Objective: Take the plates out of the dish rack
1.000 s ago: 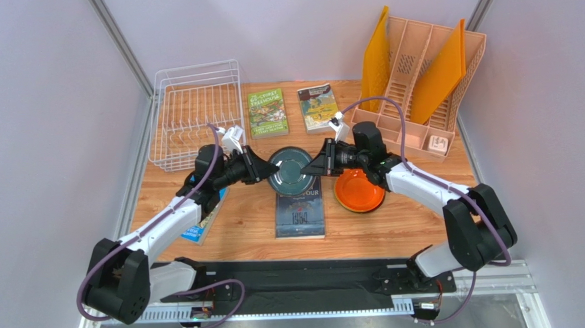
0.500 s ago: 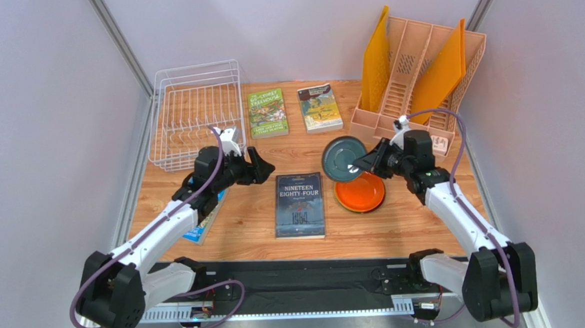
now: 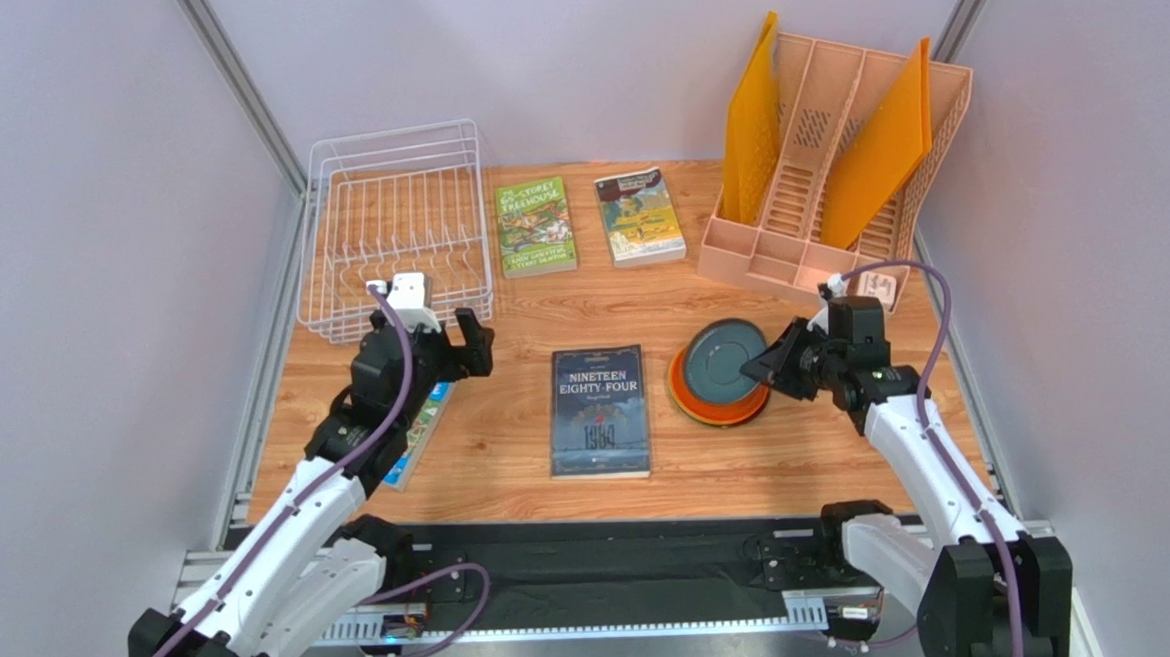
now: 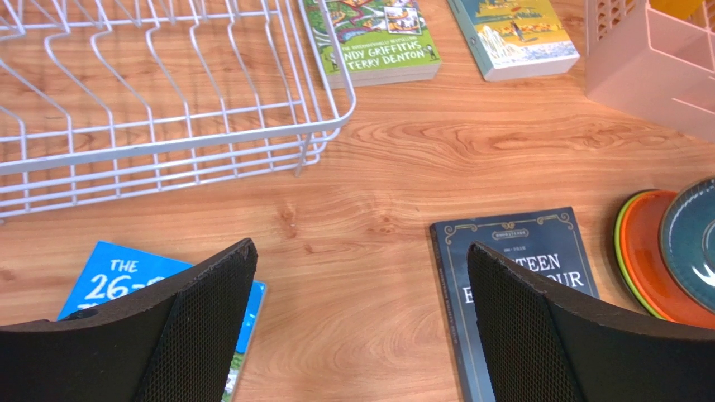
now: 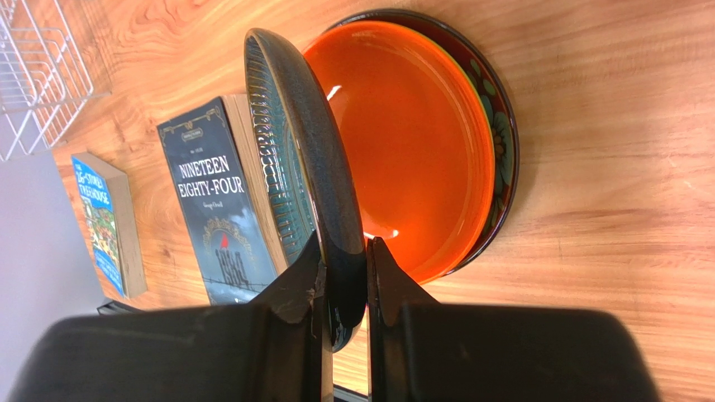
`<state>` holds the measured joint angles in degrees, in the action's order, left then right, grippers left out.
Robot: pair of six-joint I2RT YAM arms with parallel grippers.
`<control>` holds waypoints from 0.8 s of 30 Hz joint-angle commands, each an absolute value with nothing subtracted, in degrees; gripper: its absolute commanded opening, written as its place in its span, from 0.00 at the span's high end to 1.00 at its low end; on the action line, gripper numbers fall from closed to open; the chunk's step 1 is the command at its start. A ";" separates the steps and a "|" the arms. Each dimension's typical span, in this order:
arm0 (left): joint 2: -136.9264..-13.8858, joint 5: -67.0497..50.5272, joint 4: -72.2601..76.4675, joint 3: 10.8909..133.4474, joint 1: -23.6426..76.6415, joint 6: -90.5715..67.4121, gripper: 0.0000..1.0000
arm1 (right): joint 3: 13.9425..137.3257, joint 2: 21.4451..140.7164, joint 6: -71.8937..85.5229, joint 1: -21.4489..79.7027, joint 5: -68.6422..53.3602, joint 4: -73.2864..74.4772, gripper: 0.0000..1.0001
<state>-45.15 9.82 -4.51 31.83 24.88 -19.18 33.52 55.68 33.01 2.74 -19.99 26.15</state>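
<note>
Top view: your right gripper [image 3: 766, 367] clamps the teal plate [image 3: 718, 358] by its rim, tilted over the orange plate [image 3: 688, 394] just right of the Nineteen Eighty-Four book [image 3: 599, 411]. Left wrist: left gripper [image 4: 362, 251] gapes; dish rack [image 4: 168, 142] seemingly bare. Right wrist: lower flat, release, likely plate 4 of 4.

Teal-grey plate [image 5: 306, 142], ribbed upper face; orange plate [image 5: 411, 142]; lime green plate [image 4: 620, 243], rim only showing; dark red plate [image 5: 501, 126], floral border. Dish rack [image 3: 320, 267], white wire. Organizer [image 3: 823, 106], peach; dividers [image 3: 753, 117], orange. Table [image 3: 508, 453], wood grain.
</note>
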 commanded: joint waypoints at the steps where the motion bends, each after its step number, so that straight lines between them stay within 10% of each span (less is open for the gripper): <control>1: -43.42 12.66 -5.18 31.55 25.05 -16.97 0.00 | 33.31 55.46 33.31 2.55 -21.53 22.77 1.00; 14: -44.82 12.30 -5.98 31.73 25.05 -17.84 0.00 | 32.78 60.64 33.92 2.46 -24.08 19.78 0.95; 18: -45.09 11.78 -5.89 31.91 25.05 -17.84 0.00 | 32.87 61.00 34.01 2.55 -24.08 19.87 0.61; 24: -45.44 10.99 -5.54 31.90 25.05 -18.19 0.00 | 32.87 61.43 33.40 2.46 -23.73 19.78 0.39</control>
<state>-45.23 11.88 -6.42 31.62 24.88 -18.70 32.14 61.21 33.61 2.70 -22.59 23.00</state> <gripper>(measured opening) 0.993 0.532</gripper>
